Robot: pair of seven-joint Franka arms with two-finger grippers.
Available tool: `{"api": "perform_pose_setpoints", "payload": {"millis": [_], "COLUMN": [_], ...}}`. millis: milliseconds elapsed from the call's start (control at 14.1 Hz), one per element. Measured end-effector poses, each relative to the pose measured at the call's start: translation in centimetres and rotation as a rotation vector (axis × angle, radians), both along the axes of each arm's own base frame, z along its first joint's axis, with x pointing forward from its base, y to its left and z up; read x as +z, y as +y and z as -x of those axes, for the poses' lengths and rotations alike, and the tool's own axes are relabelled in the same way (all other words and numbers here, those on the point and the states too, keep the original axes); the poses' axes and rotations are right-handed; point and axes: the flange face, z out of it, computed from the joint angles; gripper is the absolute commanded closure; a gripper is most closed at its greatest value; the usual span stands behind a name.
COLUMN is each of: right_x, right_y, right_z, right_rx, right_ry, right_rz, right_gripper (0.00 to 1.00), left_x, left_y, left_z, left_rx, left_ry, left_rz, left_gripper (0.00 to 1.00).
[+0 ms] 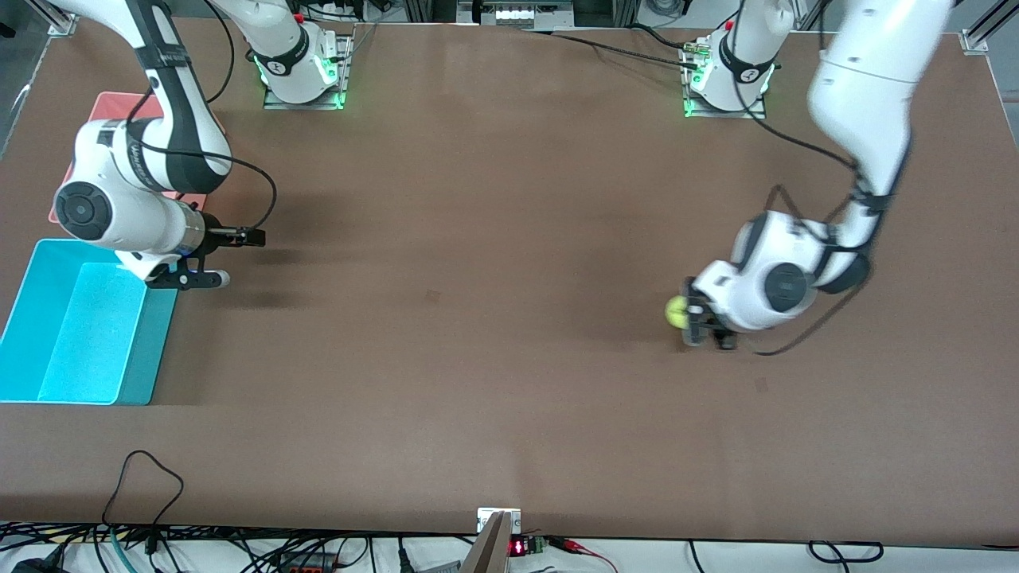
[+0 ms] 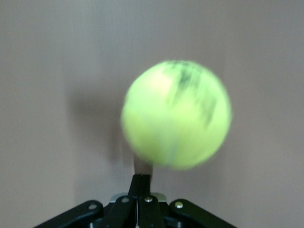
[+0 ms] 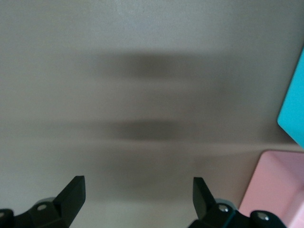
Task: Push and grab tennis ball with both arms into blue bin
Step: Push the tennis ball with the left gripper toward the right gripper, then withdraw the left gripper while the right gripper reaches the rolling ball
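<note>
Yellow-green tennis ball [image 1: 676,313] sits touching left gripper [image 1: 705,328], fingers pressed together, toward the blue bin [image 1: 32,318]. Right gripper [image 1: 208,256], fingers apart, waits beside bin, well apart from ball.

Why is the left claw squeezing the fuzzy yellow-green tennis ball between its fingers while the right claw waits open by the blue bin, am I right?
Not quite. The left claw is shut with nothing between its fingers; the fuzzy yellow-green tennis ball sits just ahead of its tips, as the left wrist view shows. The right claw does wait open by the bright blue plastic bin.
</note>
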Motion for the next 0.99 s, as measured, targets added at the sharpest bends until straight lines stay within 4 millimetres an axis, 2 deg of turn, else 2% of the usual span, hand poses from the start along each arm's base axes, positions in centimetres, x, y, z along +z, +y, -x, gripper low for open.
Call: {"api": "perform_pose_setpoints", "payload": {"millis": [71,142,212,283,425,638,708,779,850,992], "right_x": [-0.6,-1.1,-1.5,-1.8,-2.2,-3.1,-3.6,-4.2,-4.7,-5.5], "right_y": [0.0,0.0,0.0,0.0,0.2,1.4,2.2,3.0,3.7,4.7], "right_z": [-0.2,-0.2,-0.3,-0.3,-0.3,-0.1,0.2,0.7,1.2,1.9], "right_rx": [0.000,0.000,0.001,0.001,0.003,0.019,0.024,0.031,0.039,0.055], "right_ry": [-0.005,-0.005,-0.005,-0.005,-0.002,0.016,0.028,0.042,0.055,0.074], "right_rz": [0.000,0.000,0.000,0.000,0.000,0.002,0.005,0.008,0.011,0.014], "right_gripper": [0.00,0.00,0.00,0.00,0.00,0.00,0.00,0.00,0.00,0.00], "left_x": [1.4,3.1,5.0,7.0,10.2,12.7,13.3,13.9,14.6,16.1], "left_y": [-2.6,-3.5,-3.0,-1.3,4.0,12.4,14.6,16.0,16.8,17.1], "left_z": [-0.2,-0.8,-1.9,-3.1,-5.5,-7.4,-7.7,-8.0,-8.2,-8.2], "left_rx": [-0.002,0.003,0.018,0.039,0.083,0.174,0.203,0.228,0.252,0.296], "left_ry": [-0.002,0.011,0.031,0.048,0.074,0.087,0.084,0.077,0.070,0.068], "left_rz": [-0.008,-0.023,-0.042,-0.058,-0.072,-0.070,-0.068,-0.062,-0.047,-0.023], "left_gripper": [1.00,1.00,1.00,1.00,1.00,1.00,0.82,0.48,0.00,0.00]}}
